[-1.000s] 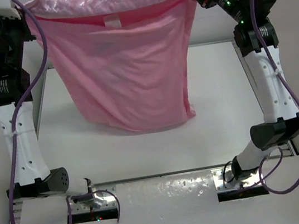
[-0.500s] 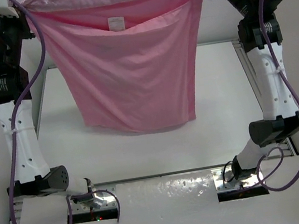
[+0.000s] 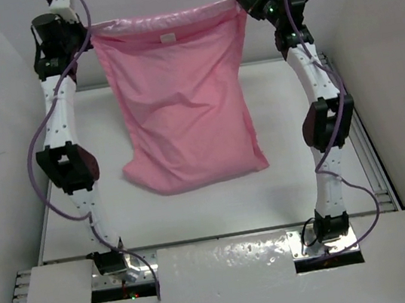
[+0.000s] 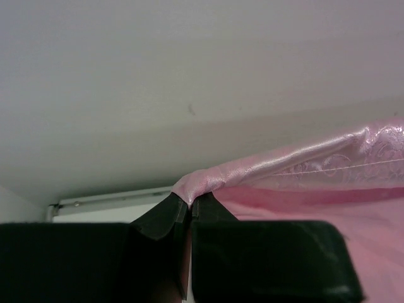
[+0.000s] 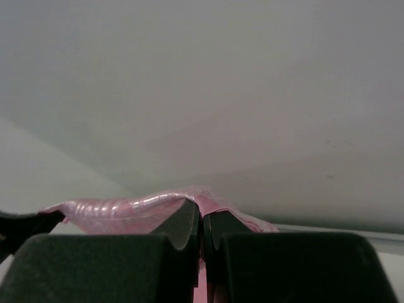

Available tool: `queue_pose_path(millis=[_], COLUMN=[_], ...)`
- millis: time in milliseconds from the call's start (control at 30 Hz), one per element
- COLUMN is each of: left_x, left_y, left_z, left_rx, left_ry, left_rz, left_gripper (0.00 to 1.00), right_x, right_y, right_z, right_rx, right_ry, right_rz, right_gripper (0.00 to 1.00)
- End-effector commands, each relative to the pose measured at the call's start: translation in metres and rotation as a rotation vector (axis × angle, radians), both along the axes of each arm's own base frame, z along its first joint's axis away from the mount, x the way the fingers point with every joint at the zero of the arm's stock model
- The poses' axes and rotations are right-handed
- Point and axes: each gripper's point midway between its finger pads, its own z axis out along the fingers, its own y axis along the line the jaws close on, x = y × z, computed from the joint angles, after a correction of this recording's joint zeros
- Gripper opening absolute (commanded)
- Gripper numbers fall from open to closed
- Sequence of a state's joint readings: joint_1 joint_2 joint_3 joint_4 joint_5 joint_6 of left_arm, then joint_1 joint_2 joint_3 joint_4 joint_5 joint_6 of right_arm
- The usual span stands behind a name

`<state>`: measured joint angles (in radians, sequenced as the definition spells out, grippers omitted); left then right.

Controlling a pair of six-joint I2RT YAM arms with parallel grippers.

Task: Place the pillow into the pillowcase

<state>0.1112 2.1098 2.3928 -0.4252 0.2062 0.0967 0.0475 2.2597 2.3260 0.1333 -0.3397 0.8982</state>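
Observation:
The shiny pink pillowcase [image 3: 180, 101] hangs stretched between both arms at the far side of the table, and its lower end rests bulging on the tabletop. My left gripper [image 3: 91, 32] is shut on the upper left corner of the pillowcase [image 4: 303, 164], with fabric pinched between the fingertips of that gripper [image 4: 190, 203]. My right gripper [image 3: 241, 1] is shut on the upper right corner; pink cloth [image 5: 120, 207] folds over the tips of that gripper [image 5: 202, 218]. The pillow does not show; it is hidden or out of view.
The white table [image 3: 196, 213] spreads below the sack. Light walls close in at the left, back and right. A metal rail [image 3: 377, 171] runs along the right edge, and the arm bases [image 3: 121, 266] sit at the near edge.
Both arms have dropped from high near the camera and reached toward the back wall, carrying the pillowcase. Its bottom now lies on the table instead of hanging free.

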Motion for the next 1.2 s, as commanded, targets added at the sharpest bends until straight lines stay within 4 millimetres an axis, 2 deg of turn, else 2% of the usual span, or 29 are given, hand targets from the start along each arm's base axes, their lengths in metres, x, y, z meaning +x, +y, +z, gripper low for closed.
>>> queue_pose_path(millis=[0, 33, 67, 167, 200, 267, 300, 367, 400, 433, 467, 500, 533, 567, 600, 633, 667, 700, 733, 767, 800, 833, 867, 933, 967, 1000, 1033, 1100, 1167], left_x=[-0.007, -0.008, -0.028, -0.074, -0.089, -0.145, -0.162, -0.195, -0.198, -0.188, -0.21, -0.18, -0.178, -0.2, -0.182, -0.191, -0.218, -0.218, -0.247, -0.258, -0.268, -0.294, -0.304, -0.339, -0.35, -0.362, -0.391, -0.423, -0.435], left_y=[-0.003, -0.004, -0.011, -0.02, -0.025, -0.035, -0.043, -0.055, -0.068, -0.076, -0.086, -0.096, -0.101, -0.104, -0.108, -0.11, -0.11, -0.104, -0.094, -0.087, -0.078, -0.069, -0.06, -0.057, -0.06, -0.063, -0.074, -0.082, -0.076], left_z=[0.12, 0.128, 0.176, 0.255, 0.274, 0.328, 0.341, 0.359, 0.352, 0.328, 0.329, 0.276, 0.247, 0.239, 0.173, 0.143, 0.134, 0.09, 0.078, 0.063, 0.049, 0.018, 0.003, -0.041, -0.054, -0.069, -0.098, -0.121, -0.14], left_rx=[-0.047, -0.045, -0.029, -0.011, -0.012, 0.016, 0.037, 0.056, 0.078, 0.065, 0.071, 0.053, 0.033, 0.031, 0.018, 0.018, 0.043, 0.08, 0.113, 0.143, 0.241, 0.272, 0.387, 0.401, 0.447, 0.458, 0.432, 0.448, 0.437], left_ry=[-0.352, -0.396, -0.546, -0.78, -0.833, -0.997, -1.036, -1.051, -1.003, -0.872, -0.844, -0.675, -0.568, -0.531, -0.366, -0.27, -0.249, -0.16, -0.119, -0.083, -0.07, 0.025, 0.042, 0.156, 0.168, 0.203, 0.291, 0.354, 0.437], left_rz=[0.014, 0.016, 0.006, -0.003, -0.029, -0.069, -0.105, -0.157, -0.226, -0.27, -0.313, -0.383, -0.409, -0.426, -0.474, -0.503, -0.532, -0.541, -0.521, -0.508, -0.505, -0.49, -0.493, -0.496, -0.54, -0.576, -0.649, -0.727, -0.668], left_gripper=[0.0, 0.0, 0.0, 0.0, 0.0, 0.0, 0.0, 0.0, 0.0, 0.0, 0.0, 0.0, 0.0, 0.0, 0.0, 0.0, 0.0, 0.0, 0.0, 0.0, 0.0, 0.0, 0.0, 0.0, 0.0, 0.06, 0.1, 0.19, 0.34], right_x=[-0.026, -0.033, -0.042, -0.079, -0.103, -0.135, -0.167, -0.199, -0.192, -0.224, -0.229, -0.209, -0.235, -0.241, -0.224, -0.23, -0.25, -0.263, -0.277, -0.309, -0.32, -0.334, -0.36, -0.38, -0.394, -0.41, -0.419, -0.434, -0.446], right_y=[-0.054, -0.057, -0.06, -0.066, -0.069, -0.078, -0.082, -0.079, -0.075, -0.071, -0.06, -0.053, -0.044, -0.03, -0.018, -0.009, 0.005, 0.009, 0.015, 0.015, 0.02, 0.023, 0.022, 0.019, 0.016, 0.012, 0.008, 0.0, -0.009], right_z=[0.133, 0.145, 0.16, 0.21, 0.238, 0.269, 0.294, 0.309, 0.291, 0.303, 0.293, 0.249, 0.247, 0.228, 0.163, 0.134, 0.086, 0.066, 0.043, 0.04, -0.008, -0.024, -0.05, -0.073, -0.102, -0.098, -0.109, -0.099, -0.086], right_rx=[0.115, 0.107, 0.104, 0.077, 0.072, 0.03, 0.016, -0.025, -0.059, -0.071, -0.103, -0.125, -0.128, -0.139, -0.148, -0.159, -0.178, -0.192, -0.204, -0.226, -0.308, -0.353, -0.406, -0.519, -0.538, -0.555, -0.563, -0.577, -0.585], right_ry=[-0.366, -0.399, -0.447, -0.578, -0.643, -0.724, -0.778, -0.82, -0.77, -0.794, -0.772, -0.662, -0.66, -0.631, -0.489, -0.438, -0.365, -0.335, -0.299, -0.311, -0.252, -0.238, -0.174, -0.164, -0.065, -0.094, -0.051, -0.086, -0.107], right_rz=[-0.245, -0.268, -0.288, -0.332, -0.347, -0.396, -0.41, -0.384, -0.369, -0.349, -0.292, -0.249, -0.208, -0.141, -0.083, -0.038, 0.032, 0.053, 0.079, 0.092, 0.136, 0.166, 0.202, 0.223, 0.249, 0.238, 0.24, 0.192, 0.136], right_gripper=[0.0, 0.0, 0.0, 0.0, 0.0, 0.0, 0.0, 0.0, 0.0, 0.0, 0.0, 0.0, 0.0, 0.0, 0.0, 0.0, 0.0, 0.0, 0.0, 0.0, 0.0, 0.0, 0.0, 0.05, 0.08, 0.12, 0.23, 0.39, 0.65])
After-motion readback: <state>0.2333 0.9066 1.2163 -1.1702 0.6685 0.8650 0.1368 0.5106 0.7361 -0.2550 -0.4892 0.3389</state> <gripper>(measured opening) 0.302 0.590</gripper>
